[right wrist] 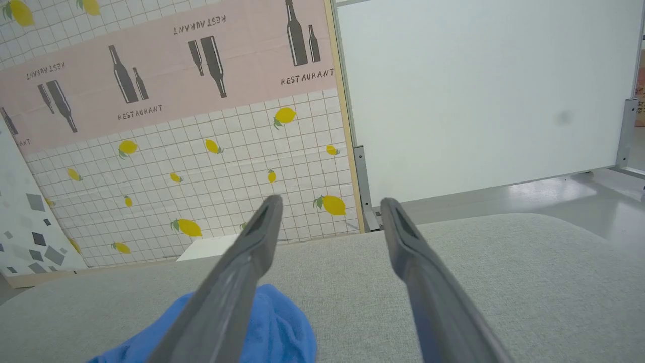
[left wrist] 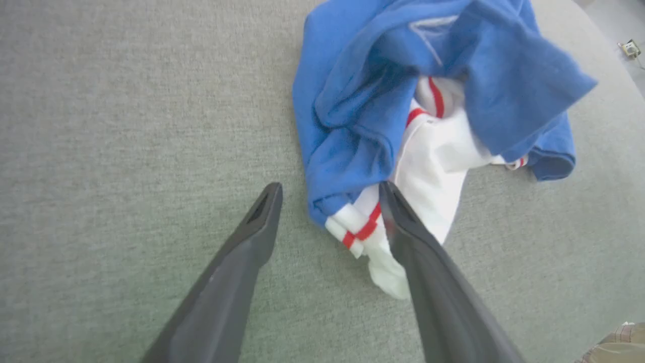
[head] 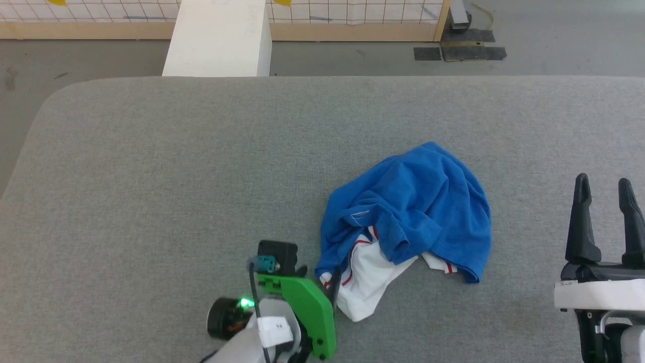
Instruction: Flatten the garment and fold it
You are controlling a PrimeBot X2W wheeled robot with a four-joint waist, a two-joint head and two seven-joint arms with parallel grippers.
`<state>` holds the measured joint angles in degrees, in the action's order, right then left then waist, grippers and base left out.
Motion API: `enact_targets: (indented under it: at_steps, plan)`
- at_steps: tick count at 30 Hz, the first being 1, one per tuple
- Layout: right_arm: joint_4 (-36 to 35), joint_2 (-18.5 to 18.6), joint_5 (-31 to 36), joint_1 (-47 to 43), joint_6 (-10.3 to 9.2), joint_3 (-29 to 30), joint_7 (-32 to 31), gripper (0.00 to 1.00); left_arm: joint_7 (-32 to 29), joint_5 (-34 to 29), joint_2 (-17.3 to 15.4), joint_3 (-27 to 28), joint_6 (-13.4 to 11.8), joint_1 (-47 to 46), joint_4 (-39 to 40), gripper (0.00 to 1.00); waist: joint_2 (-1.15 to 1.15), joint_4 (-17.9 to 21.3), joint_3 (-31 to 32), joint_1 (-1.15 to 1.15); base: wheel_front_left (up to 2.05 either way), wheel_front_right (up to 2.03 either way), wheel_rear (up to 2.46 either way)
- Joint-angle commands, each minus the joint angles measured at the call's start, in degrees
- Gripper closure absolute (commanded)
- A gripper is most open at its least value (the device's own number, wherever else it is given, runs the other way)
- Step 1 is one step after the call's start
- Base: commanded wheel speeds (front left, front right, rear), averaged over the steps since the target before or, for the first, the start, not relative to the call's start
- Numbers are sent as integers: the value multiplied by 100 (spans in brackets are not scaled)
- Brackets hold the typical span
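- Royal-blue jersey garment [head: 428, 201], crumpled in a loose, rumpled heap, not yet flattened.
- Lies on the grey worktop [head: 176, 176], right of centre, toward the near edge.
- One white sleeve [head: 363, 282] with thin red stripe trim spilling out at the near-left side from under bunched blue folds.
- Small white-and-red edge peeking out under the near-right hem.

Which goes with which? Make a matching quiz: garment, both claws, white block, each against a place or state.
1 garment
2 left claw
3 right claw
4 white block

a open, at the right of the table, clear of the cloth
b crumpled heap on the table
c beyond the table's far edge
d open, at the white sleeve cuff

Pairs: 1-b, 2-d, 3-a, 4-c
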<state>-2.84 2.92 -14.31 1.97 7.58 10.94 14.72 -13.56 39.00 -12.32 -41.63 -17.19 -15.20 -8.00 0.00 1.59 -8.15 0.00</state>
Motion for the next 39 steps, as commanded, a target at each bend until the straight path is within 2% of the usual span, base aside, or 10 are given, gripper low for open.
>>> enact_targets:
  at_steps: [1,7,8,9,10,19,23,30,35,39]
  plan:
    - [-9,-4,-35,-22,-9,-21,28,0,-103,85,-23,-19,-65,115,-9,0,0,3,-12,0,0,0,0]
    - [30,-4,-50,23,-9,-91,28,0,-412,153,105,-168,-189,167,-476,0,0,55,-13,0,0,0,0]
    - [35,-4,-53,33,-9,-98,28,0,-406,143,123,-180,-188,142,-577,28,0,72,-11,0,0,0,0]
    - [38,-4,-55,36,-9,-101,28,0,-391,125,131,-195,-178,118,-640,81,0,84,-9,0,0,0,0]
    - [39,-4,-59,36,-9,-101,28,0,-349,123,153,-194,-156,92,-701,100,0,98,-6,0,0,0,0]
    - [84,-4,-48,-73,-9,-40,28,0,148,98,-9,114,-43,-140,-337,100,0,121,155,0,0,0,0]
    - [78,-4,-41,-111,-9,-26,28,0,235,-83,-453,397,-279,-225,212,100,0,98,217,0,0,0,0]
    - [16,-4,-51,-127,-9,-36,28,0,227,-836,-1526,635,-830,-225,741,100,0,60,141,0,0,0,0]
    - [0,-4,-47,-99,-9,-43,28,0,263,-948,-1762,586,-865,-15,449,100,0,50,40,0,0,0,0]
    - [5,-4,-30,-43,-9,-51,28,0,505,-1030,-1704,490,-845,91,-65,100,0,52,-14,0,0,0,0]
